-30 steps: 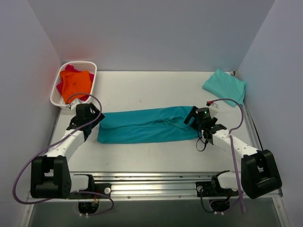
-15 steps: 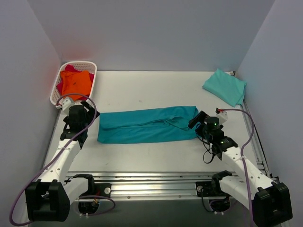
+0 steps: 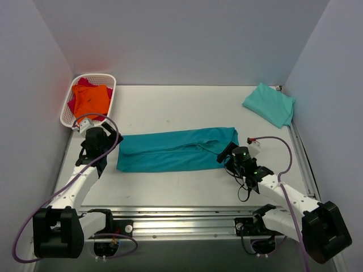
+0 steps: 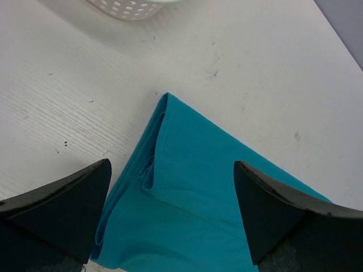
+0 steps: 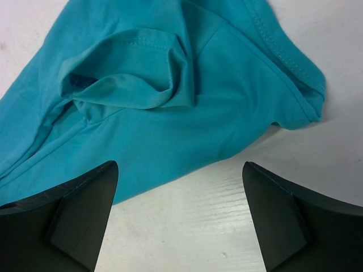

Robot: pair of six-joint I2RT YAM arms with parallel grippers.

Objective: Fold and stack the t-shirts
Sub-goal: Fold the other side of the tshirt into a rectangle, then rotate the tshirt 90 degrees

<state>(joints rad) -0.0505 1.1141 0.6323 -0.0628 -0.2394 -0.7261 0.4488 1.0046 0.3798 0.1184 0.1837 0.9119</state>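
A deep teal t-shirt (image 3: 176, 150) lies folded into a long strip across the middle of the table. My left gripper (image 3: 106, 146) hovers open over its left end (image 4: 198, 187), jaws wide, holding nothing. At the shirt's right end (image 5: 142, 113), where a sleeve is tucked in, my right gripper (image 3: 226, 154) stands open just off the near edge, with bare table between its fingers (image 5: 180, 165). A paler mint-green t-shirt (image 3: 269, 103) rests folded at the back right. An orange t-shirt (image 3: 92, 99) lies on a magenta-red one (image 3: 79, 84) in the basket.
The white lattice basket (image 3: 112, 96) stands at the back left, close behind my left gripper; its wall (image 4: 127, 7) shows at the top of the left wrist view. Grey walls close in the table. A metal rail (image 3: 181, 215) runs along the near edge.
My right gripper has come down toward the near edge and shifted left to the shirt's right near corner. The left gripper shifted slightly at the left end. The shirt has not moved.
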